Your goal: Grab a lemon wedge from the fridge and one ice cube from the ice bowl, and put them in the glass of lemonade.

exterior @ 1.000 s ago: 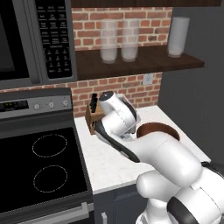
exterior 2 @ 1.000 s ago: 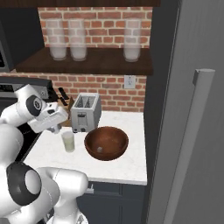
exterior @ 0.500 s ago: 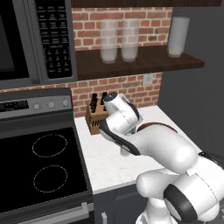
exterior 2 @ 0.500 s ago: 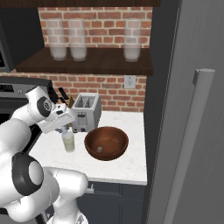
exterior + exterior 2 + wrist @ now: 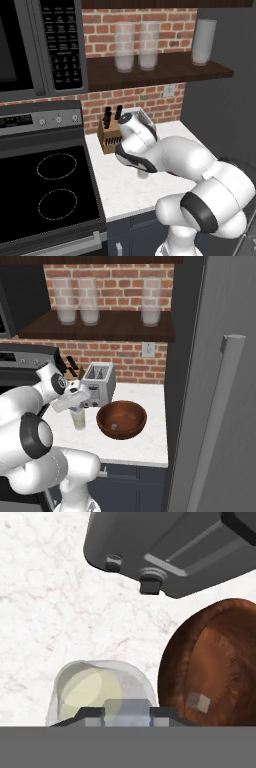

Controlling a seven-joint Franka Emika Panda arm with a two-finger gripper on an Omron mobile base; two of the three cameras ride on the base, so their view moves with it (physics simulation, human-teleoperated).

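— Fingers [image 5: 92,717] pinched narrow on a pale ice cube [image 5: 126,711], right over the glass of lemonade [image 5: 95,692]!
— Gripper [image 5: 126,714] hanging just above the rim, then?
— Yes. Tall grey fridge [image 5: 220,406] shut at far right. White counter [image 5: 145,448] carrying the rest.
— And next down in size?
— Grey toaster [image 5: 99,383] at the back, ice bowl [image 5: 121,418] just beside the glass, one cube left inside [image 5: 202,701]. Knife block [image 5: 107,135] by the stove.
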